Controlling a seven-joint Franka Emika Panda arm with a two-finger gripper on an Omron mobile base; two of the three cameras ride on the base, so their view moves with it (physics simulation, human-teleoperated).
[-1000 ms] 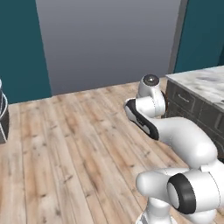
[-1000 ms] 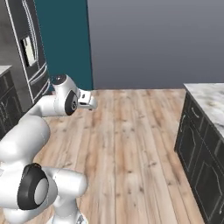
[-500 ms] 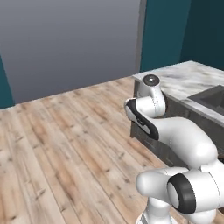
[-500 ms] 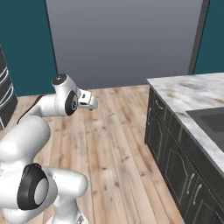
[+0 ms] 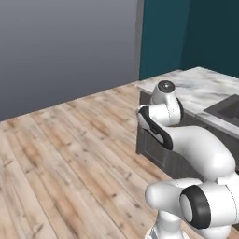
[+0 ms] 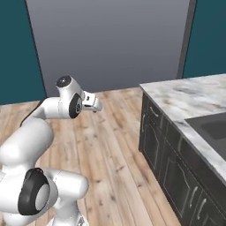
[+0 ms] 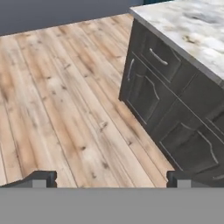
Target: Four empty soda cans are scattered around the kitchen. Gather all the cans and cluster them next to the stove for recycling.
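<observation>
The soda cans are out of view. My gripper (image 7: pixel 111 179) is open: its two dark fingertips (image 7: pixel 43 178) stand far apart with nothing between them, over bare wood floor. The hand (image 6: pixel 92 101) is held out in front of the folded arm, pointing down and toward a dark cabinet block. A dark inset (image 6: pixel 207 127) lies in the marble counter top at the right edge; whether it is the stove I cannot tell.
A marble-topped counter (image 6: pixel 181 95) on dark cabinets (image 7: pixel 148 94) with metal handles stands to the right; its corner (image 5: pixel 140 86) is close to the arm. Wood floor (image 5: pixel 60 154) stretches left and ahead to a grey wall (image 5: pixel 65 46) between teal walls.
The whole picture has shifted, so the base has moved: the counter has slid in from the right and grown nearer. The arm keeps its folded pose and the gripper stays open.
</observation>
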